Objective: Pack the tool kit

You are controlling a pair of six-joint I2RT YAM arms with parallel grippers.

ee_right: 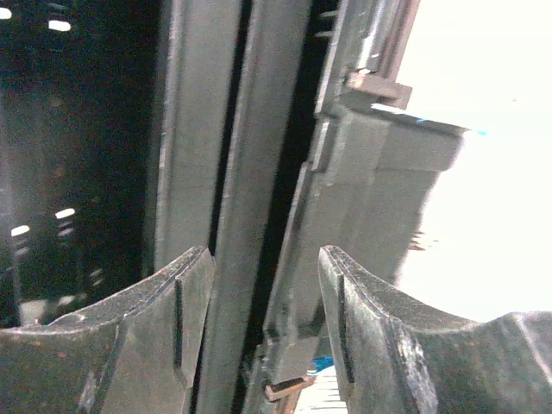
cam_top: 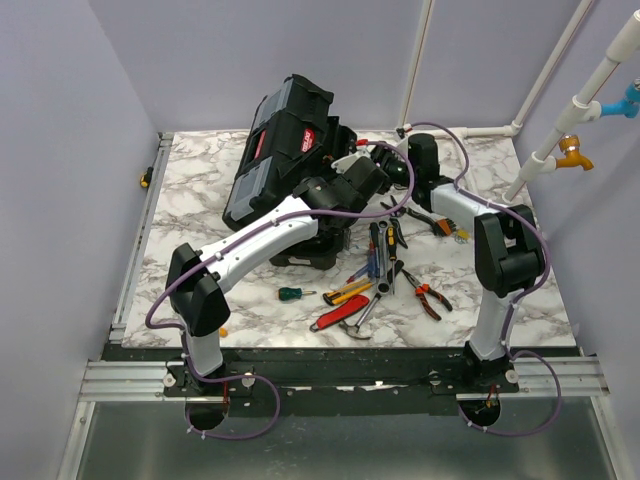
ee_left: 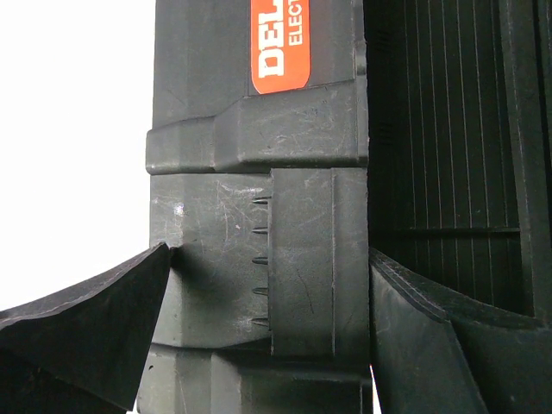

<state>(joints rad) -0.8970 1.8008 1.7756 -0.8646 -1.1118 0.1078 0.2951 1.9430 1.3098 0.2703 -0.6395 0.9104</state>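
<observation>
The toolbox stands tilted with its lid raised at the far middle of the table. Both arms reach to its right side. The left gripper spans the box wall widely, with both fingers starting to close on it. The right gripper straddles a rim with its jaws released, gaps showing on either side. Loose tools lie scattered near and right of the box.
</observation>
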